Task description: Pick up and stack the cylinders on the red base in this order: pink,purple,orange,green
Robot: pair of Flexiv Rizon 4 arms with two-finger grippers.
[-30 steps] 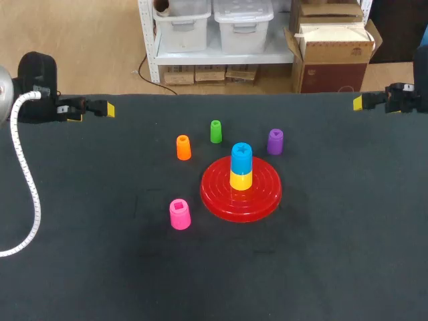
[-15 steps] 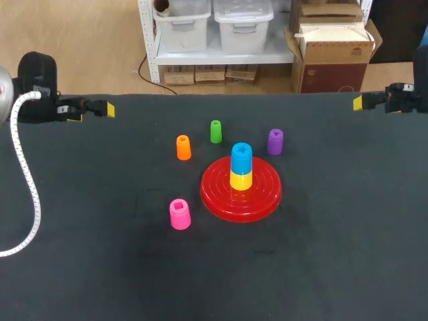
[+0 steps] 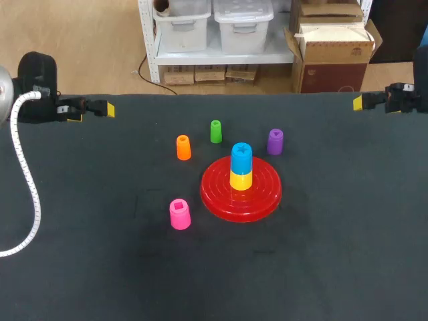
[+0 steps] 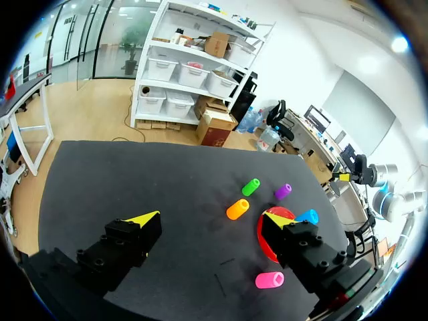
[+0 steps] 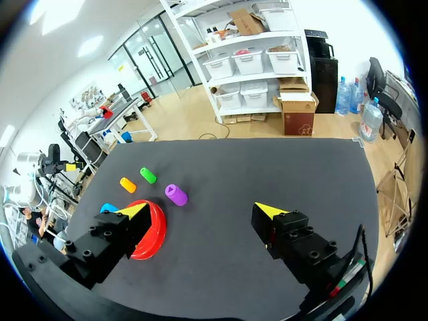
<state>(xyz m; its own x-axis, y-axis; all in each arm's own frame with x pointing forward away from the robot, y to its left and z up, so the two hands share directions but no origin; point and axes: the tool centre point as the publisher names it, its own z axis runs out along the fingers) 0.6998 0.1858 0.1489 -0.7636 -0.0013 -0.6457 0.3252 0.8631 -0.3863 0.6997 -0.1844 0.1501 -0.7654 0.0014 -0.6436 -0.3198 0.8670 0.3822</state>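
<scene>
Two robot arms sit at the far corners of a dark worktop (image 3: 334,254) with a four-part stacking job not yet begun: the left arm's fingers (image 4: 130,237) are spread wide and hold nothing, and the right arm's fingers (image 5: 287,234) are likewise wide apart and empty, each pair well apart from the pieces. At the middle of the worktop sits the red base (image 3: 241,199), which already carries a yellow cylinder (image 3: 241,179) with a blue cylinder (image 3: 241,154) upright on top of it, neither of them named in the order. The four pieces that are named all stand loose on the worktop. The pink cylinder (image 3: 179,214), first in the sequence, is on the near side of the base toward the left arm, near its rim but not touching. The orange cylinder (image 3: 183,147) and the green cylinder (image 3: 215,131) stand beyond the base on that same side, and the purple cylinder (image 3: 275,141) stands just beyond the base's far rim on the right arm's side. By these views none of the four steps is done, and pink, purple, orange and green are all left to be lifted and set in turn, most likely onto the blue piece that tops the stack. The pink piece lies on the left arm's side of the base, so that arm looks the better placed to open the job, though neither pair of fingers is near any piece
</scene>
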